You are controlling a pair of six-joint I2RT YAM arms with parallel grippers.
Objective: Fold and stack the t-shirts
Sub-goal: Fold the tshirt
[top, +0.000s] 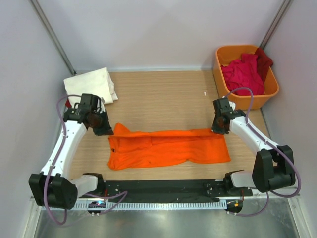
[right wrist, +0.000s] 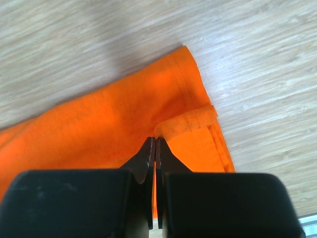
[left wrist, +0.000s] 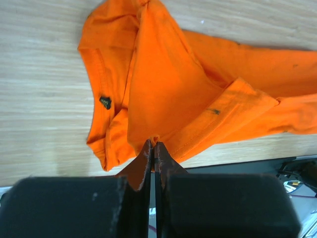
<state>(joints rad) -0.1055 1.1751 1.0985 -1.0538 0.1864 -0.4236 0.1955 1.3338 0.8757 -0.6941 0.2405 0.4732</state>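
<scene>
Four t-shirts are showing — one orange t-shirt (top: 168,148), one cream-white t-shirt (top: 91,83), one crimson t-shirt (top: 242,74) and one dark red t-shirt (top: 265,58), the last two bunched together, making their count uncertain. One tub (top: 246,102) is standing there, and two grippers are showing, the left gripper (top: 105,130) and the right gripper (top: 218,130).

Both arms, the left arm (top: 64,144) at 8 o'clock and the right arm (top: 250,135) at 4 o'clock, wear white shells between bulky black joints, each trailed by 1 looping mauve cable (top: 239,89), with 2 thin dark fingers (left wrist: 145,166) ahead of black blocks.
</scene>
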